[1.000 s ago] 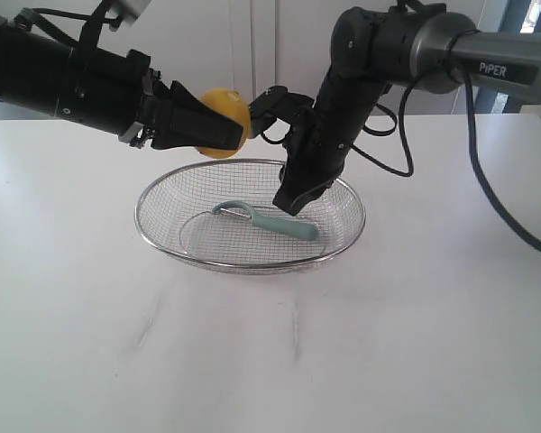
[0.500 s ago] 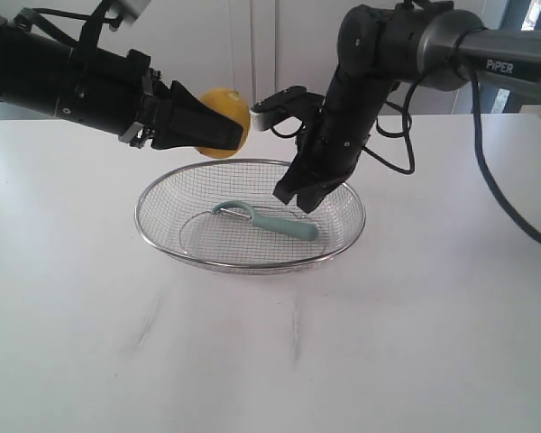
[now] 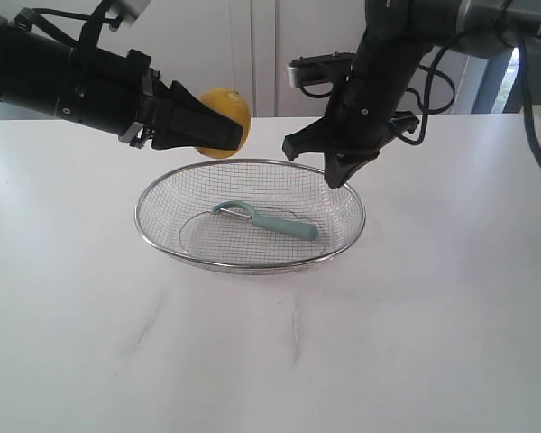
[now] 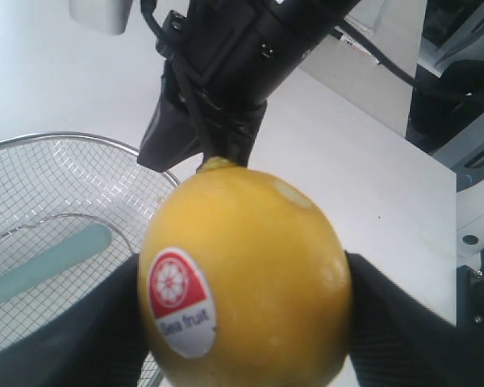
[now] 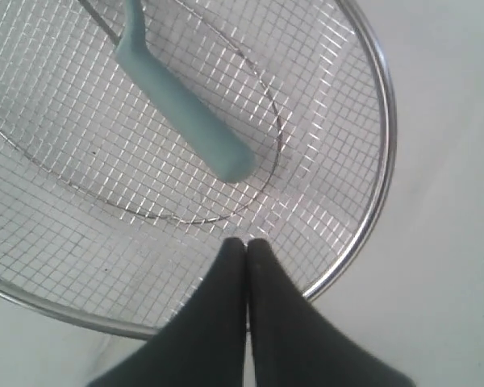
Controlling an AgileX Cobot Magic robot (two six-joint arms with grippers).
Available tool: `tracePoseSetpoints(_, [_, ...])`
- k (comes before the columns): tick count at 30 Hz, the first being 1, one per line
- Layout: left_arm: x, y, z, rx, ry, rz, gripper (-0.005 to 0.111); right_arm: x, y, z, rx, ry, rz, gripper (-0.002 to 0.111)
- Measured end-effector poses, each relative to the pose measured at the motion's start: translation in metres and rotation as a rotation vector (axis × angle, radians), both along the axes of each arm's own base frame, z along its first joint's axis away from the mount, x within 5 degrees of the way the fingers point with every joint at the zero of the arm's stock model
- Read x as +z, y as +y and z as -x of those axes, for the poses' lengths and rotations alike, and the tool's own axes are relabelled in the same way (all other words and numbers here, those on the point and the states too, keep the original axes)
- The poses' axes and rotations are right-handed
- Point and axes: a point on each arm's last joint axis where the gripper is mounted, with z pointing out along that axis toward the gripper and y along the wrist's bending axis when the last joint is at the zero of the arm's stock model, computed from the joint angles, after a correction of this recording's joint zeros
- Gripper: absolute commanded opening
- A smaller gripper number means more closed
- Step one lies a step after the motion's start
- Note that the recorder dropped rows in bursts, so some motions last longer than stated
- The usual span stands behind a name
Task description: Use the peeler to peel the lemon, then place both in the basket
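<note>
The yellow lemon [image 3: 224,121] hangs above the far left rim of the basket [image 3: 162,253], with my left gripper [image 3: 218,133] shut on it. Its red-and-white sticker [image 4: 177,300] faces the left wrist camera, and black fingers [image 4: 387,322] press both sides of the lemon [image 4: 246,274]. The teal peeler [image 3: 270,219] lies inside the basket, handle [image 5: 185,117] resting on the mesh [image 5: 81,242]. My right gripper [image 3: 335,180] hovers over the basket's far right part, its jaws pressed together with nothing between them; the right gripper [image 5: 247,244] is above the mesh near the rim [image 5: 379,161].
The basket stands mid-table on a white tabletop [image 3: 270,361]. Black cables [image 3: 487,189] trail from the right arm over the table's right side. White cabinet doors [image 3: 252,54] stand behind the table.
My right gripper rose out of the basket and drew back to the right, leaving the peeler lying in the mesh. The left arm and lemon stayed put.
</note>
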Motion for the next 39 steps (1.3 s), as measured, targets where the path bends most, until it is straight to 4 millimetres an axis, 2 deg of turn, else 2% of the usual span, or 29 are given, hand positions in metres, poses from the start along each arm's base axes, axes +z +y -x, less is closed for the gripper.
tracePoseSetpoints(9, [0.000,0.000,0.000,0.000,0.000,0.000,0.000,0.007,-0.020,0.001,-0.237,0.048,0.053,0.000])
tracePoseSetpoints(14, [0.000,0.000,0.000,0.000,0.000,0.000,0.000,0.009,-0.046,-0.007,-0.422,0.059,0.037,0.000])
tracePoseSetpoints(20, [0.000,0.000,0.000,0.000,0.000,0.000,0.000,0.009,-0.077,-0.015,-0.562,0.069,0.022,0.000])
tracePoseSetpoints(30, [0.000,0.000,0.000,0.000,0.000,0.000,0.000,0.014,-0.119,-0.021,-0.682,0.061,0.015,0.000])
tracePoseSetpoints(39, [0.000,0.000,0.000,0.000,0.000,0.000,0.000,0.014,-0.129,-0.022,-0.704,0.056,0.025,0.000])
